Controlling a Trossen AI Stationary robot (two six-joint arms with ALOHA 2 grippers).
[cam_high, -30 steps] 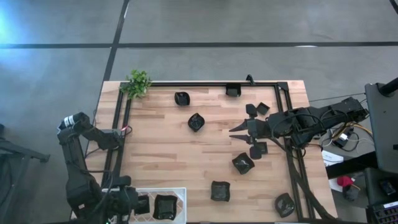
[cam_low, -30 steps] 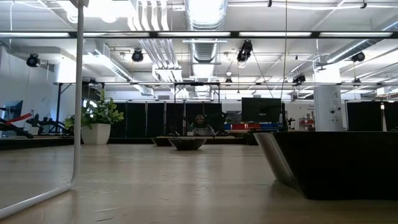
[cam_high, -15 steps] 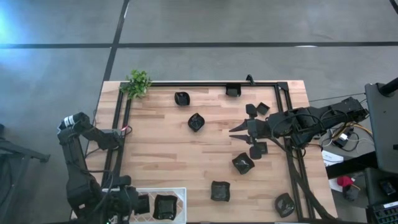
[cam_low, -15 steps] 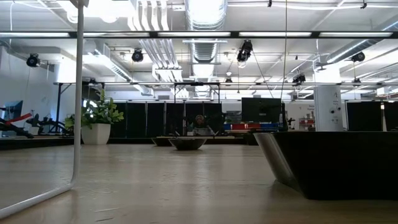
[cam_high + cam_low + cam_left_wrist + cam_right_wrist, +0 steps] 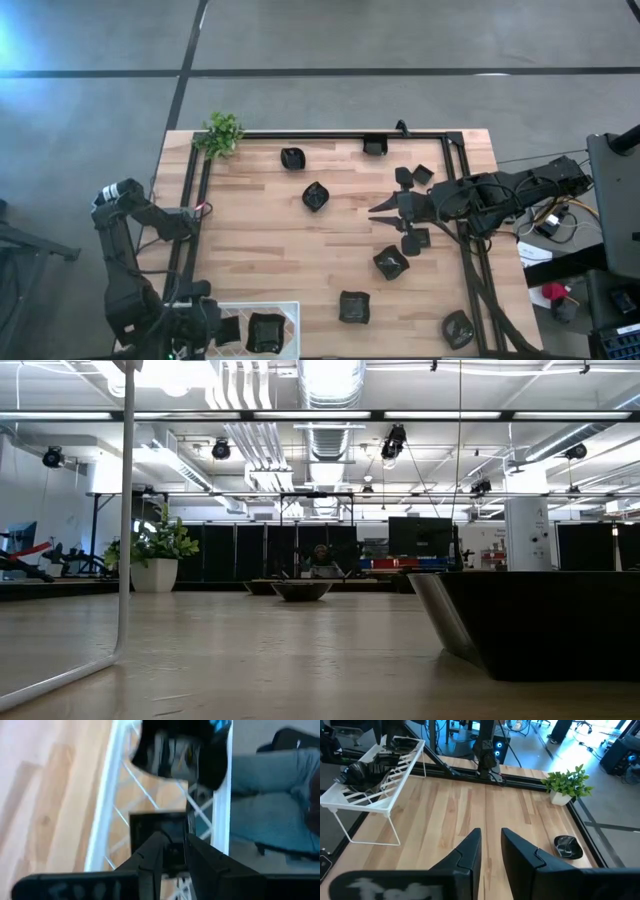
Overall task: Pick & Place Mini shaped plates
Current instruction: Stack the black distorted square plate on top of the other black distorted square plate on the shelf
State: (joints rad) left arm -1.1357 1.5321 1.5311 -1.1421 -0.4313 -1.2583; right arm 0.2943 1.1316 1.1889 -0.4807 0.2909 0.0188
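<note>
Over the white wire rack (image 5: pixel 285 310), the left gripper (image 5: pixel 172 851) has just spread its fingers off a mini plate (image 5: pixel 160 832) now lying there, suggesting one delivery done, while the right gripper (image 5: pixel 490 851), fingers slightly apart, holds nothing mid-table.

Open wood spans the table's (image 5: pixel 260 250) left-centre between the rack (image 5: pixel 285 312) and plant (image 5: pixel 221 133) (two plates (image 5: pixel 292 158) near its middle); further plates and the right arm (image 5: pixel 500 195) crowd the right side.

Wooden table (image 5: pixel 260 230), scattered mini shaped plates (image 5: pixel 354 306), plant (image 5: pixel 221 133), white rack (image 5: pixel 290 312)
</note>
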